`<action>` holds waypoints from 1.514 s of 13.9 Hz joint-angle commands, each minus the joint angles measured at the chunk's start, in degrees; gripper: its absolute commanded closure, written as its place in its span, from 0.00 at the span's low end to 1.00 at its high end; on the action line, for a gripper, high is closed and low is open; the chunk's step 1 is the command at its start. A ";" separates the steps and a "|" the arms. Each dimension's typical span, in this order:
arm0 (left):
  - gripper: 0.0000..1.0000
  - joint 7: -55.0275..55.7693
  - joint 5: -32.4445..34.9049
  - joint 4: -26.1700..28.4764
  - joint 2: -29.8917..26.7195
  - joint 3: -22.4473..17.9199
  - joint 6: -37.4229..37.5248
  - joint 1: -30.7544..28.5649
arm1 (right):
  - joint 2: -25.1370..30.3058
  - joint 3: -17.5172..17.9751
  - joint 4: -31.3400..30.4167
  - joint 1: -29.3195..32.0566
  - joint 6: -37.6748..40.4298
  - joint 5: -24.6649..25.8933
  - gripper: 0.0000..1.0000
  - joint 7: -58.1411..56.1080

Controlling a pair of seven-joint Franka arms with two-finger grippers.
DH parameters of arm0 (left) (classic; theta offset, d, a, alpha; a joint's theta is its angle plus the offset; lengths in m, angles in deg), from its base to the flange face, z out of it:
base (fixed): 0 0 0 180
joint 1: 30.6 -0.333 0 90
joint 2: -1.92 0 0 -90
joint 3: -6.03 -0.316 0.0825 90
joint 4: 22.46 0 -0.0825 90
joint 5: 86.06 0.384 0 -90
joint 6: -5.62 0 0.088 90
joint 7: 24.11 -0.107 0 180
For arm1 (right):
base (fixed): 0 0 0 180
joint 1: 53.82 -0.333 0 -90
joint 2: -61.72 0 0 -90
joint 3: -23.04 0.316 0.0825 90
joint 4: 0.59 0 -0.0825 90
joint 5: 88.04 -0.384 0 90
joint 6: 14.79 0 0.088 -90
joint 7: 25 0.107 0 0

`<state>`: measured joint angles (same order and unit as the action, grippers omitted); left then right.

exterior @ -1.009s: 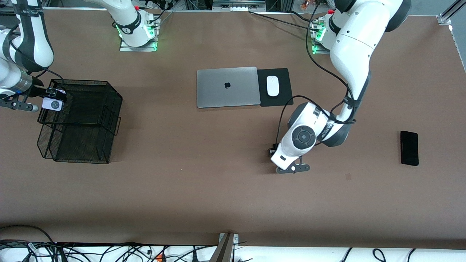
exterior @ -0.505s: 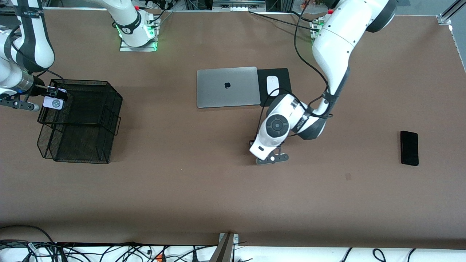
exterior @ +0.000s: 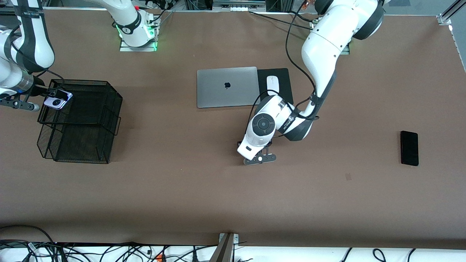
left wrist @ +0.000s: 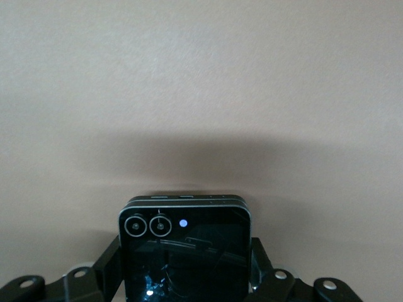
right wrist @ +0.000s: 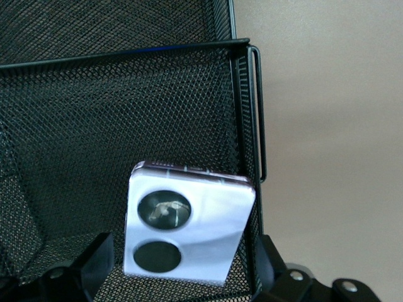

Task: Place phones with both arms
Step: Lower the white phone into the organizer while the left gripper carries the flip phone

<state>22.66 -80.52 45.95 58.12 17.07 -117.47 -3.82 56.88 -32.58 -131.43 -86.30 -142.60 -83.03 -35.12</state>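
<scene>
A: Where are the phones?

B: The small square lilac phone with two black round lenses (right wrist: 187, 228) sits tilted between the fingers of the right claw (exterior: 57, 99), over the top tier of the black wire-mesh tray stack (exterior: 91, 109) at the right arm's end of the worktop. Those fingers have let go of it. The left claw (left wrist: 186, 277) is clamped on the small square black phone (left wrist: 184, 248), in the air over the bare brown worktop (exterior: 182, 182). The long black slab phone (exterior: 409, 148) lies flat at the left arm's end.

A: How to do this step well?

B: I'd keep the lilac phone inside the mesh walls and back the claw out straight, clear of the rim.

A: The surroundings?

B: A closed grey laptop (exterior: 227, 86), a white mouse (exterior: 272, 84) on its black pad, cables along the edges
</scene>
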 commanded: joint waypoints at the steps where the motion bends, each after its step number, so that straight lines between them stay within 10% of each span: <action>1: 0.43 0.07 -1.23 -5.47 2.78 -1.20 0.67 1.78 | 0.53 0.08 -0.21 0.13 0.02 0.45 0.00 -0.87; 18: 0.40 -1.42 -0.53 -8.99 6.47 -4.01 -0.04 5.30 | -0.88 0.78 31.16 -15.24 28.75 -6.85 0.01 9.67; 20: 0.01 -1.59 -0.53 -8.90 6.47 -4.01 -0.04 5.30 | -1.75 0.78 32.57 -16.22 28.76 -9.65 0.00 10.29; 21: 0.00 -1.68 -0.44 -8.82 6.47 -4.10 -0.04 5.30 | -2.54 0.78 33.62 -16.48 28.85 -11.40 0.00 10.38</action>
<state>21.67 -80.52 39.29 63.36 14.18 -117.81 0.51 56.58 -31.24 -100.69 -102.31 -115.37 -91.43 -25.29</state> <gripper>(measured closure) 0.128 0.000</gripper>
